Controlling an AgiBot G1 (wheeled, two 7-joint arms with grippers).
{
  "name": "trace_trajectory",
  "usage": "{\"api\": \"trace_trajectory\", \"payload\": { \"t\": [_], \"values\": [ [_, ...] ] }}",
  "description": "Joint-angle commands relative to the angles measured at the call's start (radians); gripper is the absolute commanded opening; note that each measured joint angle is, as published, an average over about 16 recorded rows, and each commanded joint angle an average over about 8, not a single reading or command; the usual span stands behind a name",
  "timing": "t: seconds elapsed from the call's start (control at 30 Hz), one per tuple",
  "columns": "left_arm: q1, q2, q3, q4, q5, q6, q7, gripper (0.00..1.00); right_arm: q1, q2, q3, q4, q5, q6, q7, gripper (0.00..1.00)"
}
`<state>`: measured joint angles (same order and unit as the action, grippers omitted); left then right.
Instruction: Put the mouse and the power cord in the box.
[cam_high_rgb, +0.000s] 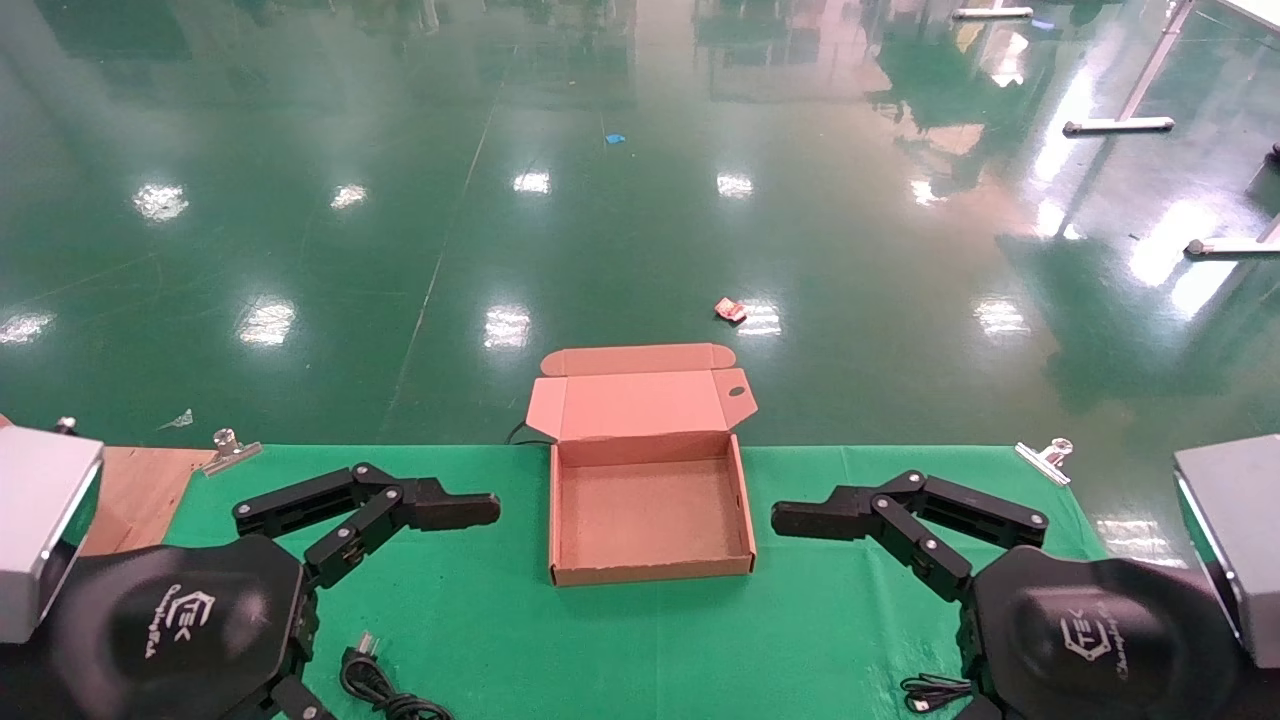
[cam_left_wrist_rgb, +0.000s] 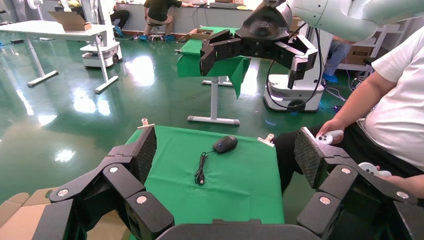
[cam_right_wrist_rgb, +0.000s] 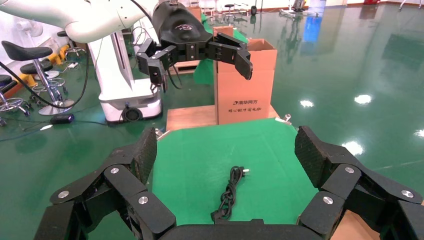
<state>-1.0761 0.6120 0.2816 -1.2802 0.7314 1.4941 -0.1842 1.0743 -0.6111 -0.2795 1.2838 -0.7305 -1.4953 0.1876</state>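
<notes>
The box lies open and empty at the middle of the green cloth, its lid flap folded up at the back. My left gripper hovers open to the box's left, my right gripper open to its right, both pointing at the box. The power cord lies at the front edge under my left arm, and the right wrist view shows the power cord bundled on the cloth. The mouse with its bundled cable lies on the cloth in the left wrist view. From the head only the mouse's cable shows.
Metal clips pin the cloth's back corners. A wooden board lies left of the cloth, with an upright carton on it. A seated person holding a controller is beside the table's right end.
</notes>
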Motion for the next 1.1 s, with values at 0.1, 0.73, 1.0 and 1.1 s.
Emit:
{"api": "trace_trajectory", "payload": {
  "t": [0.1,0.73,1.0,1.1],
  "values": [
    [0.000,0.000,0.000,0.000,0.000,0.000,0.000,1.00,0.000,0.000,0.000,0.000,0.000,0.000,0.000,1.00],
    [0.002,0.005,0.012,0.007,0.020,-0.003,-0.004,1.00,-0.005,-0.006,-0.007,-0.014,-0.005,0.005,-0.001,1.00],
    [-0.060,0.062,0.122,0.102,0.230,-0.016,-0.018,1.00,0.013,-0.021,-0.096,-0.088,-0.224,-0.008,-0.069,1.00],
    [-0.099,0.087,0.173,0.167,0.342,-0.014,0.007,1.00,0.065,-0.043,-0.155,-0.128,-0.365,-0.026,-0.111,1.00]
  ]
}}
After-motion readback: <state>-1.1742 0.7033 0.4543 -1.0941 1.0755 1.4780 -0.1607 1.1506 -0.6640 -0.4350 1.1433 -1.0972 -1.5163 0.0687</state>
